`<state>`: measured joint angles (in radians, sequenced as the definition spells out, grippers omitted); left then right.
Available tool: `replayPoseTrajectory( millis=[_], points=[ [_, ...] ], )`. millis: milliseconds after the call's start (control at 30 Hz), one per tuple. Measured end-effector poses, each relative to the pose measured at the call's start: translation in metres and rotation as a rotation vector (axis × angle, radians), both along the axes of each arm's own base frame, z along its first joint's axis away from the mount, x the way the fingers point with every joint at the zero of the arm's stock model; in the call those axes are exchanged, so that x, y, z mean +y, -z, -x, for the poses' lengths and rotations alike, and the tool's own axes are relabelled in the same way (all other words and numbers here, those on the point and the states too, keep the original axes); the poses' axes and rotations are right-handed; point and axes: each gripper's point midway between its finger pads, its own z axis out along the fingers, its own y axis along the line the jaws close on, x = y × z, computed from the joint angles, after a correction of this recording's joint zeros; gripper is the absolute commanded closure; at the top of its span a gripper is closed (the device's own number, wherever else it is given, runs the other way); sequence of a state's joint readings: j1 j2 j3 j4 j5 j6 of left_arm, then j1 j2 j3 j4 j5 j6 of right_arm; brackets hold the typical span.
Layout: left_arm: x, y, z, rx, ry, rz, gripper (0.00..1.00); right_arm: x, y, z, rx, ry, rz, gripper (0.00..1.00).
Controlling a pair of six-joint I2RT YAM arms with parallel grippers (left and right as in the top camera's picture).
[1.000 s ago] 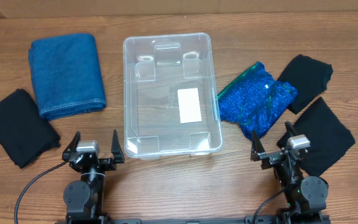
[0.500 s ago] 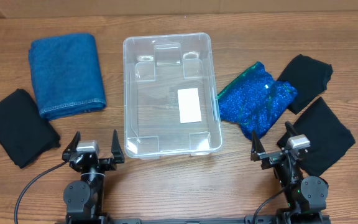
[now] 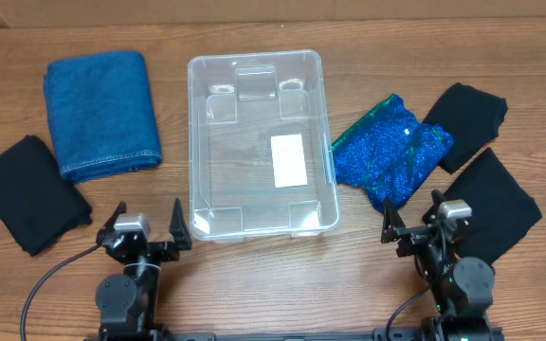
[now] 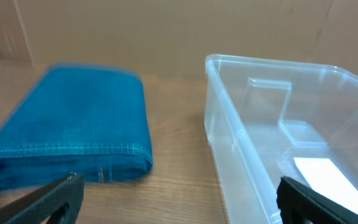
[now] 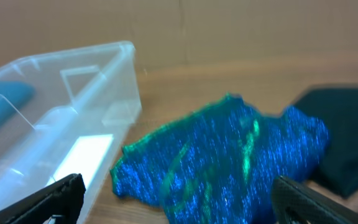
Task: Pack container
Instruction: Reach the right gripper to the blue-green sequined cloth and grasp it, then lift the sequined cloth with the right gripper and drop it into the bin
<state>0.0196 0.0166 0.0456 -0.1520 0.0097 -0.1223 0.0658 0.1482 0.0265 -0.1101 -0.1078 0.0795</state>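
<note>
Your left gripper [image 3: 145,218] has its fingers spread wide and holds nothing. Your right gripper [image 3: 411,216] is spread wide too, with nothing in it. Both sit at the near edge of the table [image 3: 254,284]. The clear container [image 3: 195,142] stands in the middle, just behind them. A folded blue towel [image 3: 102,114] lies to its left. A sparkly blue cloth [image 3: 391,152] lies just beside it on the right.

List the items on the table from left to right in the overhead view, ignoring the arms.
Black cloth → blue folded towel → container → sparkly blue fabric. The upper-right black cloth and lower-right black cloth overlap sideways, so they are left unordered.
</note>
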Motion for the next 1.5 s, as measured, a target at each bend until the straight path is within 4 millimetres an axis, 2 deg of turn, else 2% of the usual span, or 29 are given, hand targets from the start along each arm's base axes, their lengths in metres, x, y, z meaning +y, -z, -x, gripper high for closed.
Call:
replayPoseTrajectory(
  millis=[67, 100, 133, 167, 233, 267, 300, 367, 400, 500, 533, 567, 700, 800, 867, 900, 967, 1000, 1033, 1067, 1100, 1167, 1300, 1367, 1433, 1500],
  points=[
    [-0.002, -0.024, 0.008, 0.007, 0.008, 0.016, 0.0, -0.002, 0.006, -0.001, 0.121, 0.019, -0.013, 0.0],
    [-0.001, -0.031, 0.014, 0.043, 0.003, 0.018, 0.0, -0.003, -0.009, -0.004, 0.189, 0.029, -0.016, 0.0],
    [0.001, -0.062, 0.02, 0.043, -0.008, 0.017, 0.0, -0.004, -0.032, -0.012, 0.211, 0.036, -0.021, 0.0],
    [0.002, -0.076, 0.024, 0.079, -0.018, 0.023, 0.0, -0.004, -0.043, -0.014, 0.267, 0.04, -0.019, 0.0],
    [0.004, -0.105, 0.025, 0.183, -0.034, 0.034, 0.0, -0.006, -0.078, -0.036, 0.369, 0.059, -0.018, 0.0],
    [0.005, -0.114, 0.021, 0.215, -0.038, 0.034, 0.0, -0.009, -0.083, -0.045, 0.442, 0.07, -0.016, 0.0],
    [0.005, -0.115, 0.021, 0.315, -0.041, 0.036, 0.0, -0.013, -0.083, -0.054, 0.524, 0.086, -0.015, 0.0],
    [0.005, -0.126, 0.008, 0.436, -0.044, 0.037, 0.0, -0.021, -0.071, -0.068, 0.708, 0.112, -0.02, 0.0],
    [0.005, -0.124, 0.007, 0.532, -0.046, 0.037, 0.0, -0.023, -0.063, -0.073, 0.808, 0.115, -0.032, 0.0],
    [0.006, -0.126, -0.007, 0.655, -0.049, 0.038, 0.0, -0.033, -0.038, -0.092, 0.927, 0.144, -0.082, 0.0],
    [0.006, -0.126, -0.011, 0.667, -0.049, 0.039, 0.0, -0.037, -0.022, -0.095, 0.981, 0.157, -0.113, 0.0],
    [0.006, -0.119, -0.017, 0.705, -0.05, 0.039, 0.0, -0.043, 0.003, -0.097, 1.064, 0.181, -0.164, 0.0],
    [0.006, -0.107, -0.022, 0.758, -0.051, 0.038, 0.0, -0.058, 0.059, -0.096, 1.245, 0.255, -0.294, 0.0],
    [0.006, -0.101, -0.026, 0.784, -0.051, 0.038, 0.0, -0.056, 0.1, -0.087, 1.324, 0.258, -0.353, 0.0],
    [0.006, -0.101, -0.027, 0.785, -0.051, 0.038, 0.0, -0.051, 0.118, -0.091, 1.286, 0.23, -0.38, 0.0],
    [0.006, -0.101, -0.027, 0.782, -0.051, 0.038, 0.0, -0.046, 0.125, -0.091, 1.267, 0.211, -0.398, 0.0],
    [0.006, -0.101, -0.027, 0.782, -0.051, 0.038, 0.0, -0.044, 0.123, -0.106, 1.176, 0.178, -0.414, 0.01],
    [0.006, -0.101, -0.027, 0.782, -0.051, 0.038, 0.0, -0.042, 0.122, -0.111, 1.134, 0.162, -0.417, 0.23],
    [0.006, -0.101, -0.027, 0.782, -0.051, 0.038, 0.0, -0.041, 0.122, -0.113, 1.117, 0.156, -0.418, 0.4],
    [0.006, -0.101, -0.027, 0.782, -0.051, 0.038, 0.0, -0.04, 0.121, -0.116, 1.093, 0.142, -0.414, 0.7],
    [0.006, -0.101, -0.027, 0.782, -0.051, 0.038, 0.0, -0.039, 0.124, -0.115, 1.096, 0.144, -0.415, 0.94],
    [0.006, -0.101, -0.027, 0.782, -0.051, 0.038, 0.0, -0.035, 0.131, -0.109, 1.119, 0.14, -0.425, 0.96],
    [0.006, -0.101, -0.027, 0.782, -0.051, 0.038, 0.0, -0.03, 0.127, -0.107, 1.133, 0.116, -0.45, 0.96],
    [0.006, -0.101, -0.027, 0.782, -0.052, 0.038, 0.0, -0.026, 0.118, -0.102, 1.167, 0.098, -0.463, 0.96],
    [0.006, -0.101, -0.027, 0.782, -0.052, 0.038, 0.0, -0.023, 0.082, -0.109, 1.117, 0.062, -0.436, 0.96],
    [0.007, -0.101, -0.027, 0.782, -0.055, 0.036, 0.0, -0.018, 0.027, -0.126, 0.995, 0.016, -0.377, 0.96]
  ],
)
